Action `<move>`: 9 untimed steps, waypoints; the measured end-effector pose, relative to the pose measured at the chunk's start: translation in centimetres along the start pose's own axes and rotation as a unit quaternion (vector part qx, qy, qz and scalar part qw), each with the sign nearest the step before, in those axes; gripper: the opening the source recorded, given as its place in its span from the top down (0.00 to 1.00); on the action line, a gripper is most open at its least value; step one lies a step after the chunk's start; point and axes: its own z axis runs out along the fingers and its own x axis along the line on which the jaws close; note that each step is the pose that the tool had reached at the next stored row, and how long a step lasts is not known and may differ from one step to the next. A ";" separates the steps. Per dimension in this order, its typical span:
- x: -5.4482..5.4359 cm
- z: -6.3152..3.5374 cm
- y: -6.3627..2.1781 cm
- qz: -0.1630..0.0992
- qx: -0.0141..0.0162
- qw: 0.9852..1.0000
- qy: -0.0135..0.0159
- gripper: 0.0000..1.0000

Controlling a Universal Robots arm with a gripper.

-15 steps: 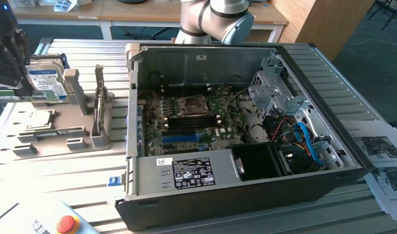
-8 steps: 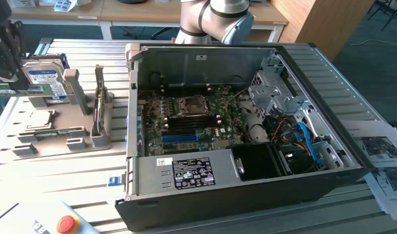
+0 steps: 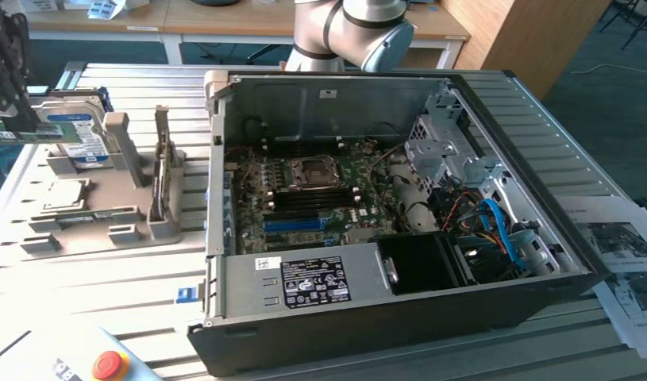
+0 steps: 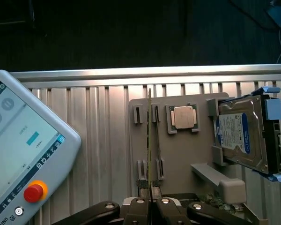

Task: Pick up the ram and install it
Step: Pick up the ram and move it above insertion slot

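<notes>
My hand (image 4: 150,206) is pressed together on the ram (image 4: 150,140), pinching it partway along its length. In the wrist view the board is edge-on, a thin line running straight out from between my fingers (image 4: 139,204), so its long axis carries on the line of the hand. Under it lies the grey holder (image 4: 178,154) with the CPU (image 4: 183,117) and the hard drive (image 4: 239,136). In the exterior view the ram (image 3: 16,132) is a green strip below my hand (image 3: 8,111), at that view's far left. It sits up over the holder (image 3: 101,214) and, as far as I can judge, does not touch it. The relation that matters is where the memory slots (image 3: 300,208) lie from here. They are well apart from me, toward the exterior view's right, down inside the open case (image 3: 408,317) on the counter (image 3: 90,278). The case's near wall stands between us. The slots run roughly across that view, and the ram in my grip appears to lie about the same way. I judge the two long axes close to parallel, though I cannot tell how exactly.
</notes>
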 end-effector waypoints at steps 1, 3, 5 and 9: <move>0.0 -0.26 0.01 0.000 0.000 1.000 0.000 0.88; 0.0 -0.81 0.04 0.001 0.000 1.000 0.000 0.88; 0.0 -1.34 0.06 0.001 0.000 1.000 0.000 0.88; 0.0 -2.36 0.11 0.002 0.000 1.000 0.000 0.88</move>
